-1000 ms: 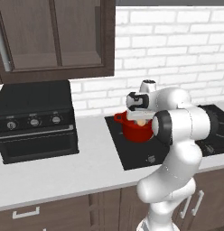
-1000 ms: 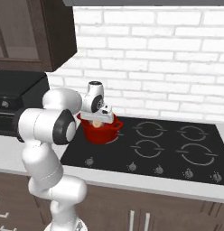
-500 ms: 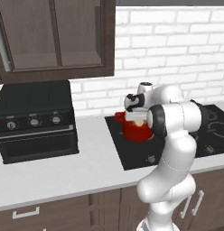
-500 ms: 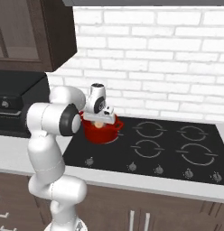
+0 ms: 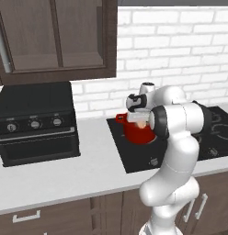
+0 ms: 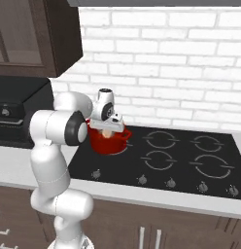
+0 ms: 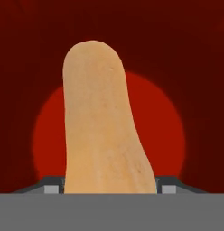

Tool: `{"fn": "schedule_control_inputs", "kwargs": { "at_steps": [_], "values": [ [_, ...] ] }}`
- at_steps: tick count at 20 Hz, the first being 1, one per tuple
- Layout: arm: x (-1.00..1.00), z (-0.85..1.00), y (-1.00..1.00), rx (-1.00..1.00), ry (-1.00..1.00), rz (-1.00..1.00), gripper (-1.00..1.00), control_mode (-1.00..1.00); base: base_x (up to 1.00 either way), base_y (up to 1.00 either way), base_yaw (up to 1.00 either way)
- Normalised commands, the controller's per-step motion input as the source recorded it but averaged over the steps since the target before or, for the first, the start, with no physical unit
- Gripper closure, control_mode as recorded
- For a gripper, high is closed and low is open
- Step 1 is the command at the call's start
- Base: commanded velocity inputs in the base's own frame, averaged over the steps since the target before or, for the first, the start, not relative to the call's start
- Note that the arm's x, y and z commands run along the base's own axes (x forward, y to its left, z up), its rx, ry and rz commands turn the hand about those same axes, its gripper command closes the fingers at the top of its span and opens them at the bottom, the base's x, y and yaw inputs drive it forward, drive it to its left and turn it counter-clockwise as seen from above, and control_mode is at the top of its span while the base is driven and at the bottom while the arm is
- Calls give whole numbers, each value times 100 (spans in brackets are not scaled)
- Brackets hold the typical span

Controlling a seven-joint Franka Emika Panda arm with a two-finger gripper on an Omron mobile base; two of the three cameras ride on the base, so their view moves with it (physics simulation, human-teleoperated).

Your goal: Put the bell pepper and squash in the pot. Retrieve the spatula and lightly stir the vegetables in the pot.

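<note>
Glossy white rounded arm with dark joints.

The back wall is faced with white brick. Dark brown upper cabinets are hung on it at the left. A black countertop oven with three knobs is set on the light grey surface. A black cooktop with four visible burner rings is sunk into it. Dark brown lower cabinets with pale handles are seen beneath.
</note>
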Motion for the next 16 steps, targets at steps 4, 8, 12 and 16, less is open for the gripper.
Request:
{"fn": "schedule_control_inputs", "kwargs": {
  "at_steps": [4,8,12,16],
  "values": [
    [-20,0,11,0,0,7,-100,-100,0,0,0],
    [-12,21,10,0,-1,5,-100,-100,0,0,0],
    [-30,98,-1,1,-15,2,-100,-100,0,0,0],
    [-39,100,-23,4,-16,3,-100,-100,0,0,0]
  ]
}}
